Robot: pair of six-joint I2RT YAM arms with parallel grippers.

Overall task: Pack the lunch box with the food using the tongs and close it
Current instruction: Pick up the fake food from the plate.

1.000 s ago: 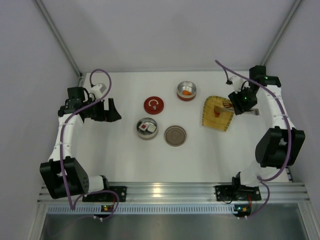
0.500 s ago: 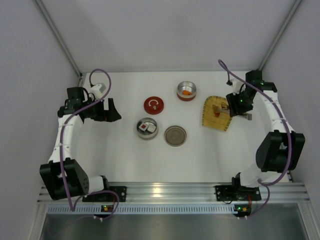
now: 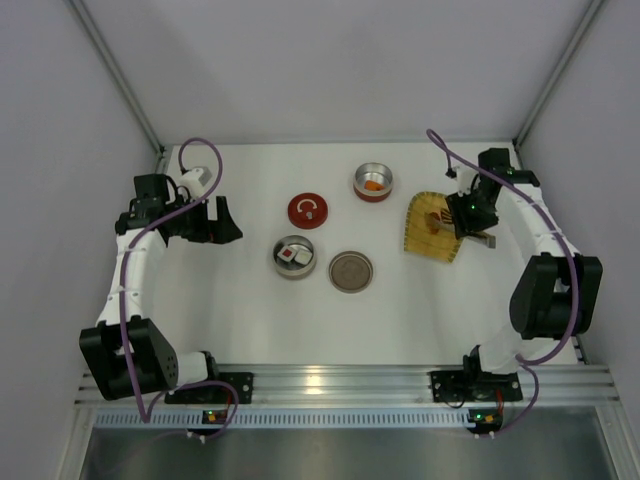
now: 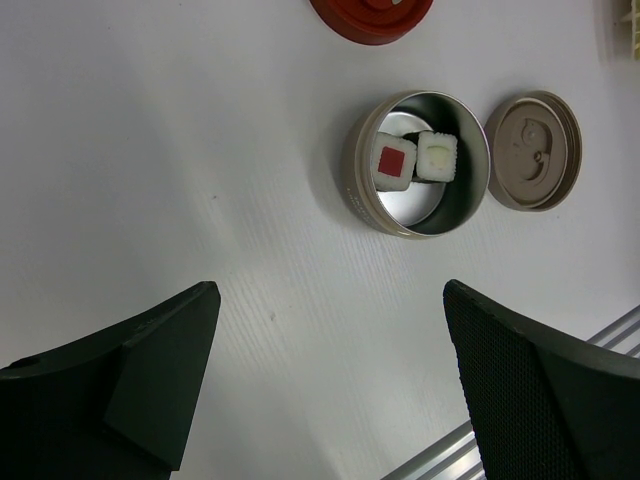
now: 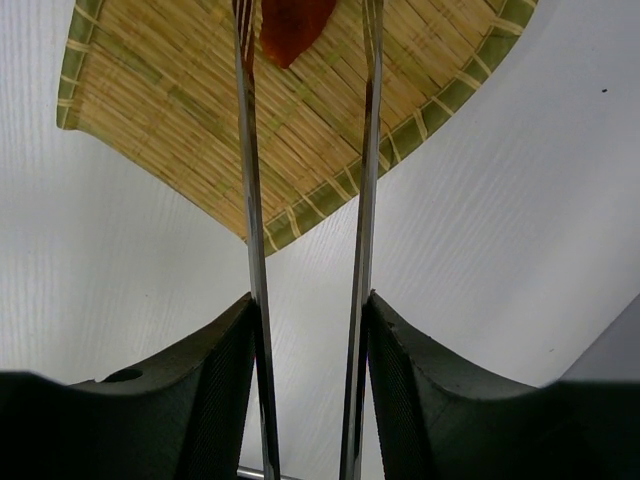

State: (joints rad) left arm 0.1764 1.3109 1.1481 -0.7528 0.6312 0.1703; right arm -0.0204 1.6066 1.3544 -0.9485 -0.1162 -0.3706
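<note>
My right gripper (image 5: 310, 296) is shut on the slim metal tongs (image 5: 250, 180), one finger pressed against each arm. The tongs reach out over the yellow woven mat (image 5: 170, 90). A reddish-orange food piece (image 5: 293, 25) lies between their tips; I cannot tell whether it is pinched. From above, the right gripper (image 3: 468, 212) sits at the mat's (image 3: 428, 238) right edge. One lunch box tin (image 4: 455, 205) holds two white food pieces, one red-centred (image 4: 393, 162). The far tin (image 3: 373, 183) holds an orange piece. My left gripper (image 4: 328, 290) hangs open and empty at the table's left.
A red lid (image 3: 308, 210) lies between the two tins and a brown lid (image 3: 351, 271) right of the near tin (image 3: 294, 258). Grey walls close in the back and sides. An aluminium rail (image 3: 330, 382) runs along the near edge.
The right gripper with the tongs has shifted left and a little down, further over the mat. The left arm and the tins have not moved.
</note>
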